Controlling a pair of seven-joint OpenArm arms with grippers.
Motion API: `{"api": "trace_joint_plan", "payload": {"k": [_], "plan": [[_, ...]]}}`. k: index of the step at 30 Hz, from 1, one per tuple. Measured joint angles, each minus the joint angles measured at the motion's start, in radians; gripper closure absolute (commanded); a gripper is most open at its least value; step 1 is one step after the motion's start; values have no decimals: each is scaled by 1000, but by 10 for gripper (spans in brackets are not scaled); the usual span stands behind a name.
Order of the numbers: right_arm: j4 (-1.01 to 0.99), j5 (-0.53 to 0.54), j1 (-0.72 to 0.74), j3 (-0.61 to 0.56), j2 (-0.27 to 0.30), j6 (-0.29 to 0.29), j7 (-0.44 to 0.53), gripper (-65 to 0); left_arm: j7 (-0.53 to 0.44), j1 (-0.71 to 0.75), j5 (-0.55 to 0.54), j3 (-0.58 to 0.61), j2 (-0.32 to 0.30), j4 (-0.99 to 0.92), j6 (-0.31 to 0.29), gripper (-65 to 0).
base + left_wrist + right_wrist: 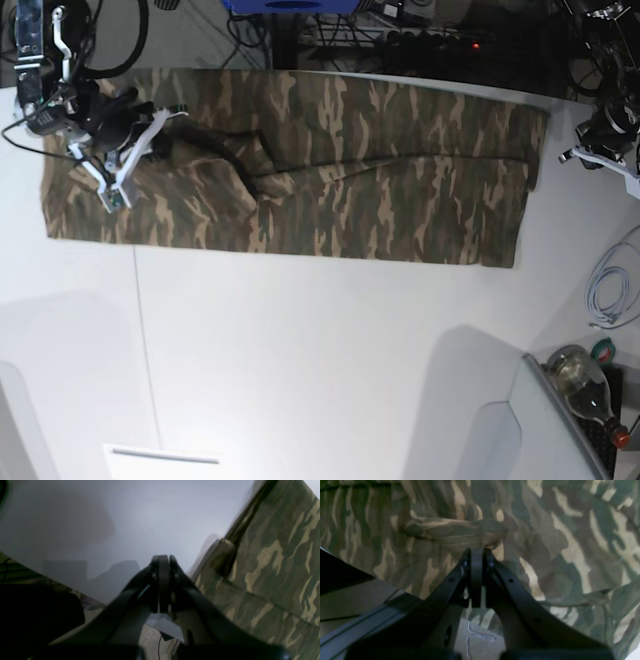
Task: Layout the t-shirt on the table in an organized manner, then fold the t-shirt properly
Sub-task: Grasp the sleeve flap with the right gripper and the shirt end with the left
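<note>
The right black claw has its jaws pressed together, the tips against a bunched fold of the soft camouflage t-shirt in olive, brown and tan; whether cloth is pinched cannot be told. The left black claw is likewise together, holding nothing, above the smooth white desk beside the shirt's edge. Only the base view shows the whole shirt, spread as a long band across the desk's far side, with a glass bottle at the near corner.
</note>
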Motion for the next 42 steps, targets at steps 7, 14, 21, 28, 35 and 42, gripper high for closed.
{"api": "trace_joint_plan", "payload": {"k": [7, 14, 21, 28, 35, 42], "plan": [[33, -6, -39, 3, 0, 0, -4, -284, 0, 0, 0, 0, 0, 0, 0, 0], [34, 0, -19, 33, 0, 0, 111, -275, 0, 0, -1, 0, -7, 0, -1, 0], [-123, -6, 46, -28, 0, -5, 110, 0, 0, 0, -3, -1, -8, -1, -3, 0], [-123, -3, -39, -77, -25, -4, 105, -18, 0, 0, -5, 0, -7, -1, -4, 0], [-11, 0, -34, 34, -30, -4, 126, -21, -1, -4, -10, 3, -4, 26, -216, -99], [-9, 4, -41, 24, -40, -3, 115, -21, -5, -6, 1, -5, -3, 4, -417, -650]]}}
